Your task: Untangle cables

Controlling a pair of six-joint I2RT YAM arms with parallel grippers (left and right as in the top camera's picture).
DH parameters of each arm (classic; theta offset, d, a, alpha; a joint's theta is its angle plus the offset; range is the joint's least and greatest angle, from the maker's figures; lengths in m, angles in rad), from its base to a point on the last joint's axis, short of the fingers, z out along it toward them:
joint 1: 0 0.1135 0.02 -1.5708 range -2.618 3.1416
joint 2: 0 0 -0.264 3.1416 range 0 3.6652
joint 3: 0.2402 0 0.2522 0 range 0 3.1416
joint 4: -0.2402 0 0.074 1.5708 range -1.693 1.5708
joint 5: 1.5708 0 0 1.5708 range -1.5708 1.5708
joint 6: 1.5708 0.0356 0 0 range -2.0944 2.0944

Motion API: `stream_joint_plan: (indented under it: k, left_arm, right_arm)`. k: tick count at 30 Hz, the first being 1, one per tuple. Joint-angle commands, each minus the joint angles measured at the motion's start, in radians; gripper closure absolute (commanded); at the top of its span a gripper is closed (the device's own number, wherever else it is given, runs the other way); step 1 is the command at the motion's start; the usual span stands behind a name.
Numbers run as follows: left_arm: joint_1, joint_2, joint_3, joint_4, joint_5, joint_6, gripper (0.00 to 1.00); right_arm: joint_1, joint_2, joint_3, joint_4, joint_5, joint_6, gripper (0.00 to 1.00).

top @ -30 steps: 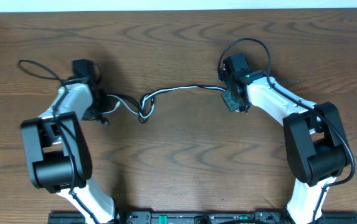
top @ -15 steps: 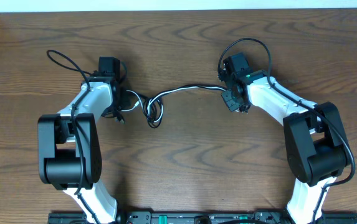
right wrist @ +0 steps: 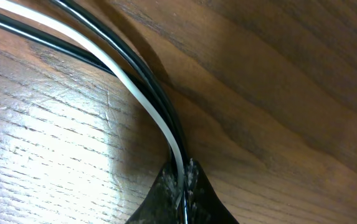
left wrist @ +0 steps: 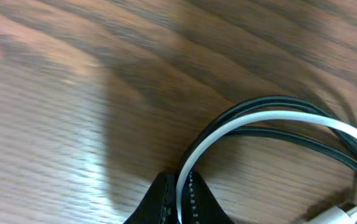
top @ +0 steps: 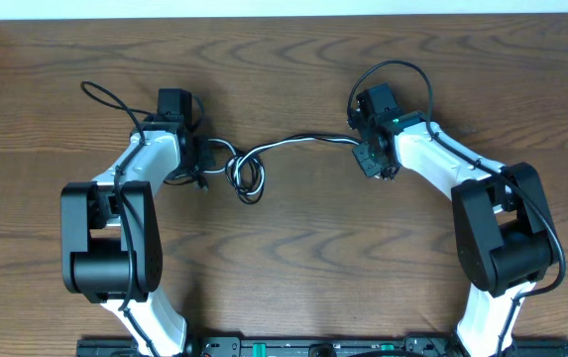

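left gripper [top: 201, 167]: pinching down tight on the left end of the cables [top: 293, 144]; in the wrist view, white and black strands are curving round to the right from between the fingertips.
tangle [top: 247, 178]: sitting just right of the left gripper, lying on the table [top: 293, 258]; black and white strands are crossing in a small loose loop.
mid span: running from the tangle up and right toward the other arm, strands lying side by side with a gentle sag, not pulling taut.
right gripper [top: 367, 157]: clamping closed on the right end of the bundle; the wrist view is showing one white and two black strands entering the tips together.
handling: judging these as light, thin, floppy cords with smooth jackets, probably sliding through pads under a hard pull; the plugs may be snagging in the loop.
where to hold: likely gripping white and black strands together just beside the tangle, and easing them out sideways.
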Motion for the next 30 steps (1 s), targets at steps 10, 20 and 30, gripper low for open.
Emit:
stream_joint_plan:
  k: [10,20,30]
  left_arm:
    - [-0.021,0.110,-0.077,-0.027,0.306,0.037,0.92]
    - [-0.035,0.104,0.013,-0.163,0.204,0.101,0.92]
    - [-0.035,-0.010,0.204,-0.387,0.162,0.096,0.67]
  right_arm:
    - [-0.006,0.061,-0.031,0.003,-0.037,0.000,0.99]
    - [-0.001,0.061,-0.031,0.010,-0.037,0.000,0.99]
    - [0.000,0.061,-0.031,0.013,-0.036,0.000,0.99]
